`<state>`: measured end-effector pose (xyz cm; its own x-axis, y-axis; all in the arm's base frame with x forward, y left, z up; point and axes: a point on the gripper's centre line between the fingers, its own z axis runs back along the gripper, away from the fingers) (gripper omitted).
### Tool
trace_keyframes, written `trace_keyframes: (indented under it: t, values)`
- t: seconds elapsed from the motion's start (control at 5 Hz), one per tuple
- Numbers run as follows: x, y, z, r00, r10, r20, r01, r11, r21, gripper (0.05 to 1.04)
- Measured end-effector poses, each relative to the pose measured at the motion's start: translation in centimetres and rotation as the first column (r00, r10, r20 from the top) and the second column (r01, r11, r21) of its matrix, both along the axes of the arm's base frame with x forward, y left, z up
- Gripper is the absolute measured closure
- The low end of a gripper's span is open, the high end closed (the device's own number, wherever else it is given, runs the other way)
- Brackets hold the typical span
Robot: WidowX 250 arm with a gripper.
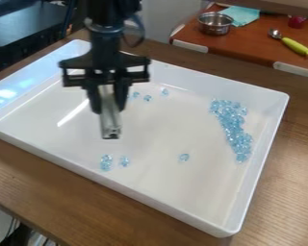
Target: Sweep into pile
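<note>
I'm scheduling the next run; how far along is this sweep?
Partway, it seems. Most blue beads already lie bunched near the tray wall at picture right. The gripper holds a pale tool above the tray. Left to gather: stray beads farther back and a few nearer the camera.

Light bright on white tray (182, 204). Big shiny glow on tray wall, between 9 and 10 o'clock, bluish around white spot. Thin white shine line on tray floor, near 9 o'clock. Blue beads (232, 126) twinkle at 3 o'clock. Soft pale shine on brown table (282, 168), 4 o'clock. Metal bowl (214, 24) glints at 1 o'clock. Darker between 10 and 11 o'clock.
</note>
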<state>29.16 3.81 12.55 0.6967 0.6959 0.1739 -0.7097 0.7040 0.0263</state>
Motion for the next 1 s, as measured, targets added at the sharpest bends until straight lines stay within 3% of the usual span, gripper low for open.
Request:
trace_keyframes:
  t: [0.2,0.4,0.6,0.8,1.0]
  values:
    - [-0.6,1.2,0.0,0.999,-0.021,-0.034,0.023,0.997,0.069,0.714]
    - [-1.3,1.7,-0.9,0.992,-0.017,-0.124,0.033,0.991,0.132,0.714]
    - [-1.5,1.2,-2.3,0.981,-0.004,-0.195,0.035,0.987,0.159,0.714]
    - [-1.6,1.3,-3.6,0.972,0.030,-0.233,0.014,0.983,0.184,0.714]
    - [-1.7,0.9,-3.9,0.971,0.026,-0.236,0.019,0.982,0.188,0.714]
